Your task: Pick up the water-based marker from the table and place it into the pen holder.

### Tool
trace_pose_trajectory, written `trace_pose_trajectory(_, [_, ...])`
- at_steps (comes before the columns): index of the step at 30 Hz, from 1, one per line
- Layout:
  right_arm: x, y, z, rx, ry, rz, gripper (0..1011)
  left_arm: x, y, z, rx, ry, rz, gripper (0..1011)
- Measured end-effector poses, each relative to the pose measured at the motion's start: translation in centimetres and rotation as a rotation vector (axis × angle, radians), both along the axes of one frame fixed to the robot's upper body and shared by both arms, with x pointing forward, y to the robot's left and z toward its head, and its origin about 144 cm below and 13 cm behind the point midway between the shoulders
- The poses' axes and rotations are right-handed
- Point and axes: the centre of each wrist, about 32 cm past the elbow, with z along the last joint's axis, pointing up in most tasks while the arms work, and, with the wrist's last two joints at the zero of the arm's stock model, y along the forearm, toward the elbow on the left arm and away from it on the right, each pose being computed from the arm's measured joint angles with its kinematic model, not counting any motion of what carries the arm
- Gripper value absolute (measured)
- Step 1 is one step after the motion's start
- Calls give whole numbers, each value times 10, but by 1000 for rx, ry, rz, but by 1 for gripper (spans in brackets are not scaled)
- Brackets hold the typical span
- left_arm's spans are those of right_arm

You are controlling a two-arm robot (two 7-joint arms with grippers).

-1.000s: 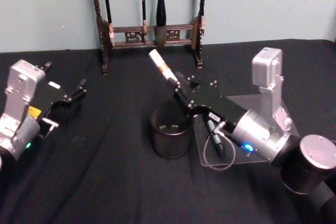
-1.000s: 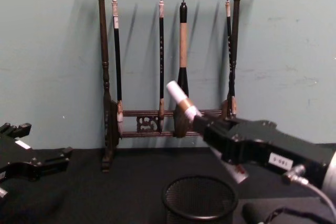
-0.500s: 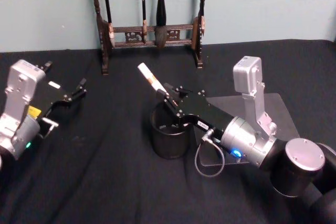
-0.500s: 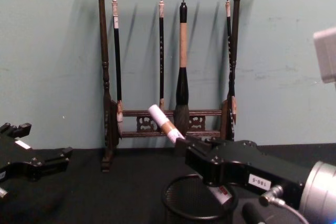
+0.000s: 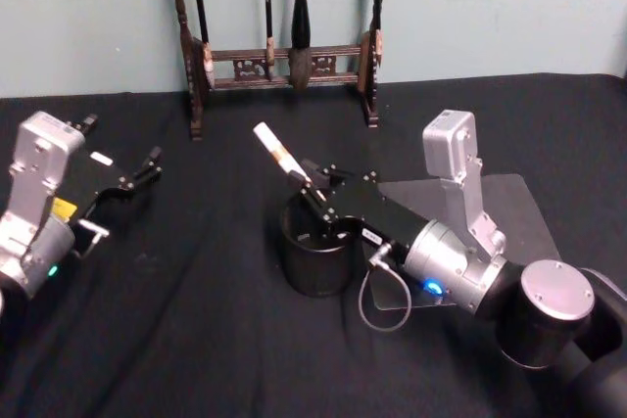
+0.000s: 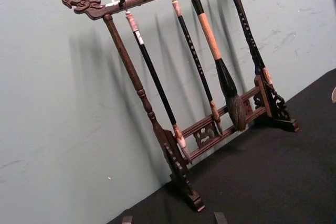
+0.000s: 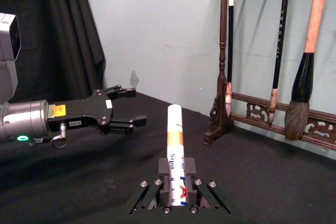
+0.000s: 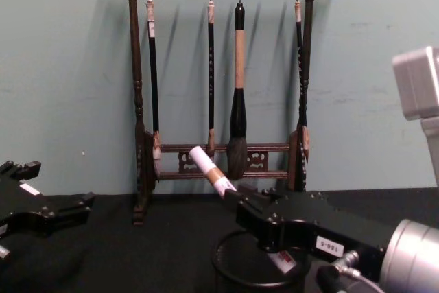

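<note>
**A:** How is the water-based marker (image 5: 278, 151) to be described?

**B:** A white barrel is seen, ringed by a gold-brown band a little below its blunt white end. In the right wrist view, blue and red lettering is printed along the part nearest the grip.

**A:** And where is it found?

**B:** It is held off the black surface (image 5: 196, 340), tilted, by the right pincer (image 5: 313, 188), whose fingers are pressed against the barrel from both sides. The white end is pointed up and toward the robot's left. The lower end is carried over the mouth of the pen holder (image 5: 312, 273). From the chest, a short white stretch with red print is seen under the pincer, inside the ring of the rim. Whether the bottom of the cup is touched cannot be told.

**A:** How is the holder placed?

**B:** The round black mesh cup is stood upright near the middle of the surface, just beside a clear sheet (image 5: 514, 205) laid flat on its right.

**A:** What is seen of the other arm?

**B:** The left pincer (image 7: 131, 107) is found at the left side, well apart from the cup, its fingers spread with nothing between them.

**A:** Anything behind?

**B:** A dark wooden brush rack (image 5: 284, 54) with dragon-head ends is stood before the wall (image 5: 470, 7), with brushes (image 8: 238, 101) hung from it.
</note>
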Motion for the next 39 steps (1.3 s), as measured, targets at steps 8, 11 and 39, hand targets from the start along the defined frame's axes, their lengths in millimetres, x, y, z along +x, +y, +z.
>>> trace_pose_trajectory(8, [0, 1, 0, -9, -9, -5, 174, 0, 0, 0, 0, 0, 0, 1001])
trace_pose_trajectory(11, [0, 1, 0, -8, -8, -5, 174, 0, 0, 0, 0, 0, 0, 1001])
trace_pose_trajectory(39, [3, -7, 11, 26, -33, -24, 958, 0, 0, 0, 0, 0, 0, 1001])
